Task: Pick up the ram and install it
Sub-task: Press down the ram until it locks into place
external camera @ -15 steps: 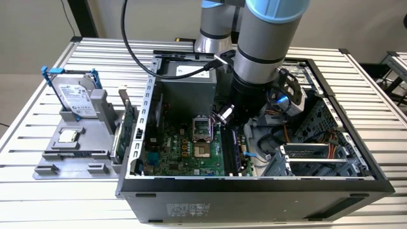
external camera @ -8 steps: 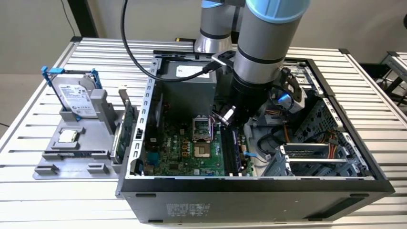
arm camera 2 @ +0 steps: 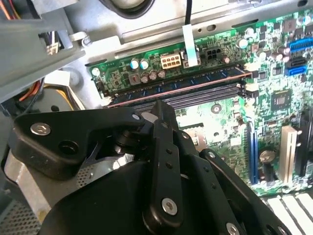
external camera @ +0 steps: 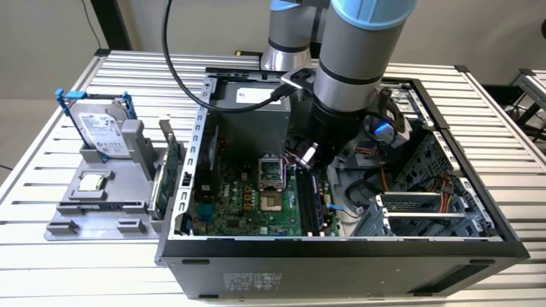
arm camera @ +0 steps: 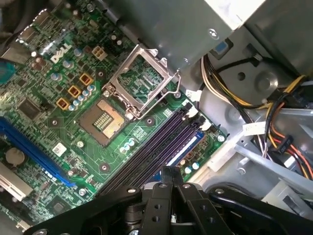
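With the ram [arm camera 2: 181, 81] judged already seated in a memory slot [arm camera: 151, 149] at the CPU socket's [arm camera: 139, 81] four o'clock, the gripper [arm camera: 171, 172] is seen pressed together above it, nothing held.

Green motherboard [external camera: 247, 198], black pincer [arm camera: 171, 177], blue-framed drive [external camera: 101, 133]

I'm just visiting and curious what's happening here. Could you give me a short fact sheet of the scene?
Setting: open computer case on a slatted table
Arm: reaches down into the case
Tool: the tool, shut, close above the memory slots
Ram: the ram appears to stand in a slot near the motherboard's edge
Beside the case: hard drive upright in a grey stand, on the exterior view's left
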`<state>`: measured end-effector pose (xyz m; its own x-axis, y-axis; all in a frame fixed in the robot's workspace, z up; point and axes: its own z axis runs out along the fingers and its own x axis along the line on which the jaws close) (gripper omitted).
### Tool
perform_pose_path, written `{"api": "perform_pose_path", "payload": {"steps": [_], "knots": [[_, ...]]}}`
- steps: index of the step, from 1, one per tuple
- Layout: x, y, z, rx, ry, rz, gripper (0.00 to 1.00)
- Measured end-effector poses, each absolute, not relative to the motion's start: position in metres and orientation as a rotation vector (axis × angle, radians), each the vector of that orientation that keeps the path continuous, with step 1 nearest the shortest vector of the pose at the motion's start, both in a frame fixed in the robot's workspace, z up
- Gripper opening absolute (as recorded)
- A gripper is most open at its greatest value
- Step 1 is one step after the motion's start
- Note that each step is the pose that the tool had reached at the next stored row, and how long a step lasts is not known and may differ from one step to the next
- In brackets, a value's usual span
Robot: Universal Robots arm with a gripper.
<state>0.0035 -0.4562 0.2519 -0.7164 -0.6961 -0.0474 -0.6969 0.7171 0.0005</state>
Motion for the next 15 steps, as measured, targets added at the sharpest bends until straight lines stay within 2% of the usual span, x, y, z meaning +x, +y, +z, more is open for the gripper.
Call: {"api": "perform_pose_path", "payload": {"steps": [15], "knots": [[0.0034,-0.4563,0.2520,-1.513,2.707,0.033,0.00]]}}
